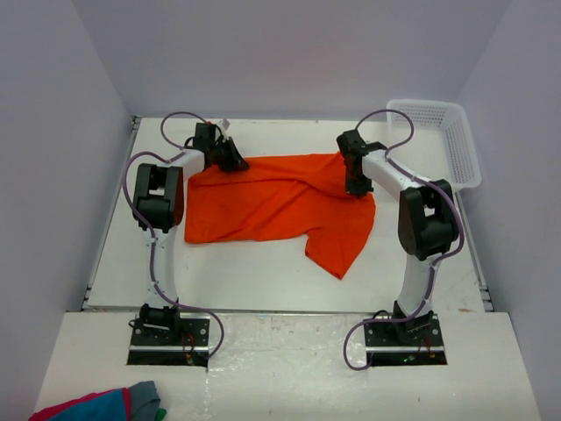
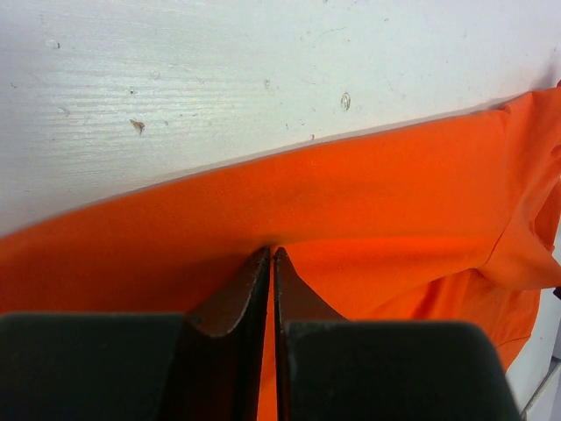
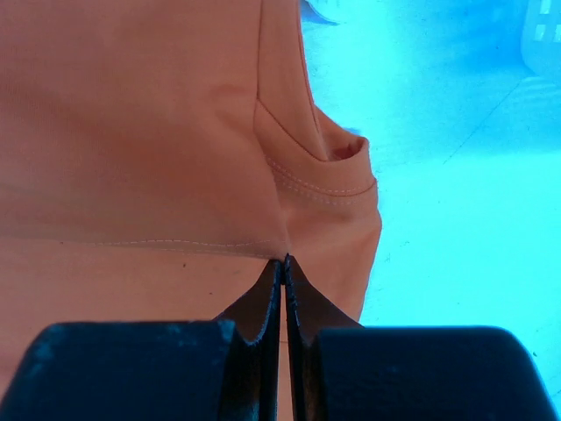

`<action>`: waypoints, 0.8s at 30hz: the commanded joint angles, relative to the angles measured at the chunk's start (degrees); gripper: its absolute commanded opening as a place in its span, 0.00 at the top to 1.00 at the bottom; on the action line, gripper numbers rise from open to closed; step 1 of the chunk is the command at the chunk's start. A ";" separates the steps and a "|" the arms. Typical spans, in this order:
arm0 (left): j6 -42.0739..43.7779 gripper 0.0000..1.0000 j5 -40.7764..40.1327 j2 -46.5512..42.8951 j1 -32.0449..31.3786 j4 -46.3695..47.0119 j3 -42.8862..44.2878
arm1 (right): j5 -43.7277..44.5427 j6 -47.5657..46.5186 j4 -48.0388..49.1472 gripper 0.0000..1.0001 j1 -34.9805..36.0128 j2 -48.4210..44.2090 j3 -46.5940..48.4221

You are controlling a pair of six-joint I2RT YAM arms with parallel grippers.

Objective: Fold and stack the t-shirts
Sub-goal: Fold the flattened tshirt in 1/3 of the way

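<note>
- Top external view, nearest me: a red, blue and grey cloth bundle (image 1: 101, 405) lies at the near left corner.
- Mid-table, the orange t-shirt (image 1: 263, 206) lies spread but rumpled, one flap trailing toward the near edge, right of centre.
- The right gripper (image 1: 357, 184) is clenched on the t-shirt's right side. Its wrist view shows the jaws pinching cloth beside a stitched hem.
- The left gripper (image 1: 233, 161) pinches the t-shirt's far left edge, jaws tight on a fold.
- A white basket (image 1: 451, 132) sits at the far right corner.
</note>
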 commanded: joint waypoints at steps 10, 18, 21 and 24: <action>2.11 0.92 -5.62 2.24 1.56 -6.10 -0.62 | 1.31 -1.64 1.42 1.00 -0.53 -0.86 2.05; 2.46 0.91 -5.80 1.97 1.64 -6.45 -0.80 | 0.77 -0.07 -2.19 0.69 -0.79 2.83 5.31; 2.73 0.91 -5.53 0.84 1.64 -6.28 -1.24 | 2.35 -0.15 -0.79 0.58 -0.36 -0.93 2.24; 2.29 0.91 -5.18 -1.45 1.64 -4.70 -2.81 | 2.27 -0.50 -0.34 0.58 -0.27 -3.67 1.09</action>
